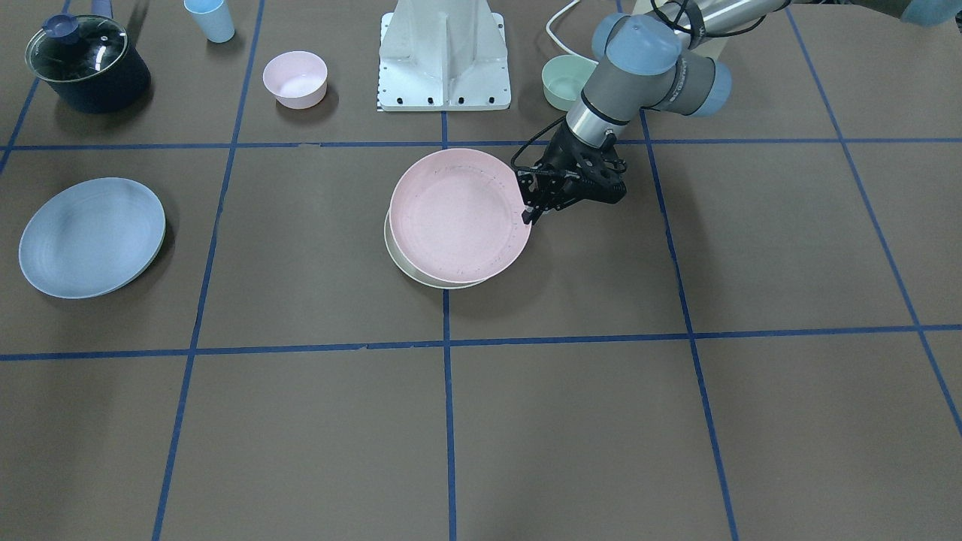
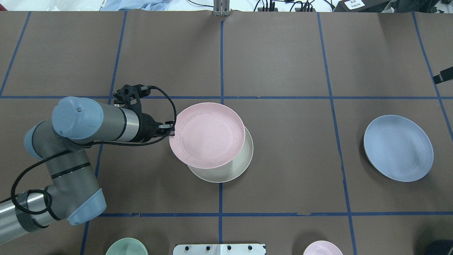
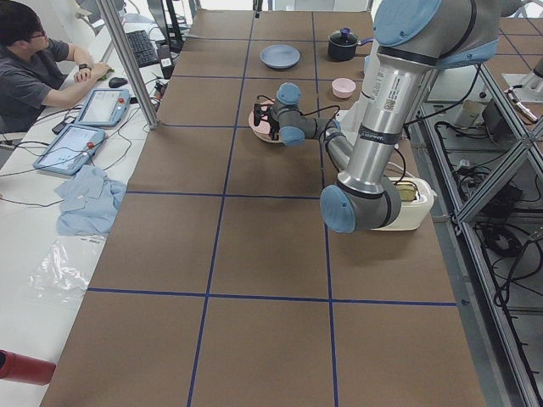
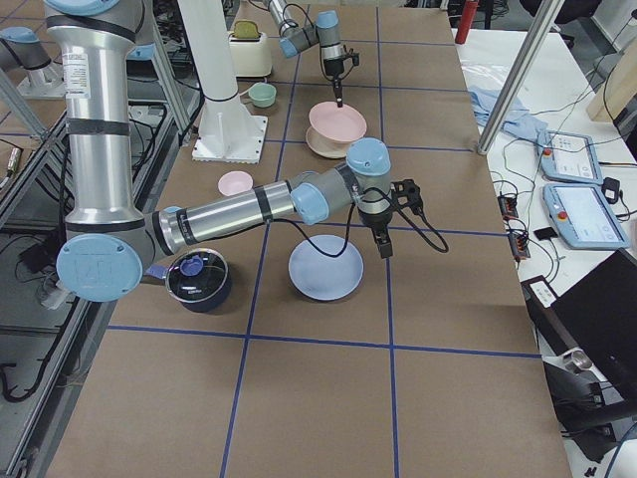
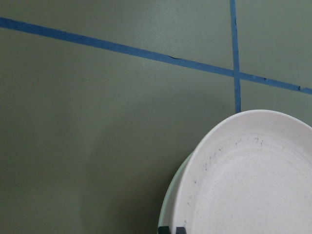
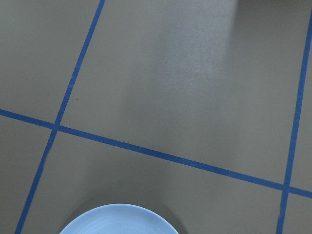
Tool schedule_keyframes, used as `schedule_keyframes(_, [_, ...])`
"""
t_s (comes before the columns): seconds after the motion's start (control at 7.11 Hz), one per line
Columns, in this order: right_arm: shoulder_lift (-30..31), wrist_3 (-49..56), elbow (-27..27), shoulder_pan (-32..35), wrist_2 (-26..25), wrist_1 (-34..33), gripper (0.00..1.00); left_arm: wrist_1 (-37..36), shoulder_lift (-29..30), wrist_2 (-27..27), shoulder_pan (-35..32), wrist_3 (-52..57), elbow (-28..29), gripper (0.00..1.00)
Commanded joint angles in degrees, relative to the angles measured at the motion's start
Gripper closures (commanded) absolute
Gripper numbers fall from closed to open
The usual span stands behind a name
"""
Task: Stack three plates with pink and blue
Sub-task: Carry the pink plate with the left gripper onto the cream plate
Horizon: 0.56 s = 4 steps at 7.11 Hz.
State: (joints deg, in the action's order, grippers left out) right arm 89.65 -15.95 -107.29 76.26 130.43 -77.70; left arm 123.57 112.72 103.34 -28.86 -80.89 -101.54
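the left arm [image 2: 106, 122] comes in from the left edge of the overhead view, forearm level, wrist turned so the left gripper [image 2: 172, 130] points down near the middle of the desk [image 2: 283, 63]. its fingers [image 5: 163, 229] are pinched almost together on the rim of the pink plate [image 2: 208, 134], which sits skewed over the cream plate [image 2: 230, 170], overhanging it toward the arm. the right gripper [image 4: 384, 244] hangs tip-down just beside the blue plate [image 4: 325, 269]; i cannot tell whether its fingers are apart. the blue plate lies alone, well apart from the pair. a sticker [image 3: 388, 83] at the upper right of the left-side view is too small to read.
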Motion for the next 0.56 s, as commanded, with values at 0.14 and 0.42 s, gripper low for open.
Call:
schedule_keyframes(0.14, [0.0, 0.0, 0.0, -0.1, 0.0, 0.0, 0.00, -0.2, 0.1, -0.3, 0.9, -0.1, 1.0, 0.01])
schedule_keyframes(0.42, [0.0, -0.1, 0.1, -0.1, 0.0, 0.0, 0.00, -0.5, 0.0, -0.2, 0.5, 0.3, 0.2, 0.00])
